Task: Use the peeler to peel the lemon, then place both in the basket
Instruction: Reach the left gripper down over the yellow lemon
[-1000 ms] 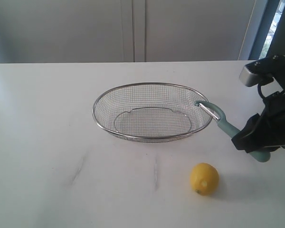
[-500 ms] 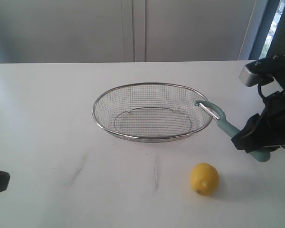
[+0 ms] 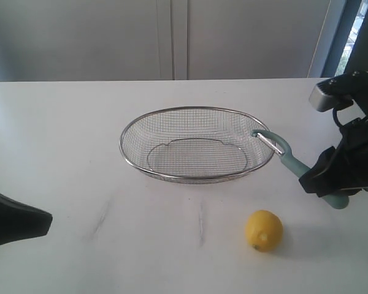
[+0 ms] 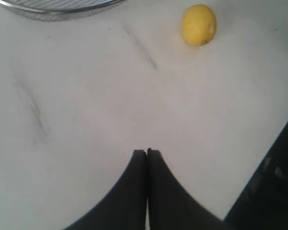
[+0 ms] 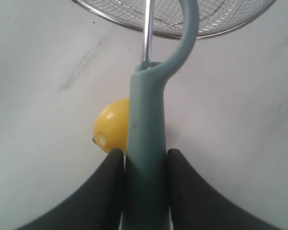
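Observation:
A yellow lemon (image 3: 264, 230) lies on the white table in front of the wire basket (image 3: 127, 131), toward the right; the left wrist view shows the lemon (image 4: 198, 25) far ahead of my left gripper (image 4: 146, 152), which is shut and empty. That left gripper (image 3: 46, 220) pokes into the exterior view at the left edge. My right gripper (image 5: 145, 154) is shut on the teal handle of the peeler (image 5: 146, 143). The peeler (image 3: 282, 151) is held above the table, its looped head near the basket's right rim. The lemon (image 5: 111, 132) shows partly behind the handle.
Faint grey scuff marks (image 3: 101, 217) streak the white tabletop in front of the basket. A pale wall with cabinet doors (image 3: 172, 37) stands behind the table. The table's edge (image 4: 278, 143) runs close to my left gripper.
My left gripper has come into the exterior view from the left edge and moved rightward. The right arm, peeler, lemon and basket have not moved.

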### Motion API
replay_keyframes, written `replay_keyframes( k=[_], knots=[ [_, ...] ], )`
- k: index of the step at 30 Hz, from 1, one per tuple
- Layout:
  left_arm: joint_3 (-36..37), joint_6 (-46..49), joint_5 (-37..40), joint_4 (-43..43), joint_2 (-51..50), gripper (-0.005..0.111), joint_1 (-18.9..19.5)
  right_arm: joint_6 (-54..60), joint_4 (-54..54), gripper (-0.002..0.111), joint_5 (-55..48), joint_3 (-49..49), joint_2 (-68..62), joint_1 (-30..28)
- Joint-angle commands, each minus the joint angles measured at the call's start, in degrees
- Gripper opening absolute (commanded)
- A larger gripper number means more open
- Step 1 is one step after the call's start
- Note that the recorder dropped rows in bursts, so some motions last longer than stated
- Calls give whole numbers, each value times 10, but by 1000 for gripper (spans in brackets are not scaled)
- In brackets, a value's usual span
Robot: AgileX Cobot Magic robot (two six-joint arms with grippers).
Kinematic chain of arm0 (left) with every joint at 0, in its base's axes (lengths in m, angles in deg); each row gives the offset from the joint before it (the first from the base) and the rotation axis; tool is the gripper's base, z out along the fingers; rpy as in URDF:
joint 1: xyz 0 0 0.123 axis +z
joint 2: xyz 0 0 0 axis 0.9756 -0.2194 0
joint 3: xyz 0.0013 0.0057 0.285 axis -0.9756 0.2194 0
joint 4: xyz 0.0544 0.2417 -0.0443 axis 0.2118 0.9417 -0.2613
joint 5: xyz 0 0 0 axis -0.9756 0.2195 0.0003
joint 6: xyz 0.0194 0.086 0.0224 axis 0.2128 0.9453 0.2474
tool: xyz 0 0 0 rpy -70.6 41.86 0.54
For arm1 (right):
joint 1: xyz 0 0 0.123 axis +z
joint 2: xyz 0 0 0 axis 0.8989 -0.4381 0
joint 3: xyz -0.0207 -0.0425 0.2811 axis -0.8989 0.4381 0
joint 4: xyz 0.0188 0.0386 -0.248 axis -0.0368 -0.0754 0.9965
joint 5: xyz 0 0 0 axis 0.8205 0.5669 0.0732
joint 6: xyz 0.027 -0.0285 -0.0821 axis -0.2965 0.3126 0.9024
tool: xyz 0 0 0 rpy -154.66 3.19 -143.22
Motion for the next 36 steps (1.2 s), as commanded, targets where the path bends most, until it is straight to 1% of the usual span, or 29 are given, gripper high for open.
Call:
replay_keyframes(
  k=[1,3,6,12,16,21,25,29,32,34,36],
  knots=[
    [-10,54,4,-72,-31,0,-21,7,-4,0,5,1,2,-5],
    [-12,57,-13,-81,-45,0,-48,7,-4,0,5,1,2,-5],
    [-27,50,-56,-81,-83,0,-112,7,-4,0,5,1,2,-5],
    [-96,16,-131,-78,-179,0,-250,7,-4,0,5,1,2,-5],
    [-161,8,-132,-77,-251,0,-314,7,-4,0,5,1,2,-5],
    [-223,1,-111,-76,-318,0,-376,7,-4,0,5,1,2,-5],
    [-248,1,-157,-79,-342,0,-420,7,-4,0,5,1,2,-5],
    [-269,-30,-171,-76,-359,0,-442,7,-4,0,5,1,2,-5],
    [-291,-48,-162,-67,-371,0,-456,7,-4,0,8,1,2,-5],
    [-313,-69,-155,-41,-378,0,-468,7,-4,0,23,1,2,-5],
    [-334,-132,-156,12,-387,0,-475,6,-4,0,40,1,2,-5]
  ],
)
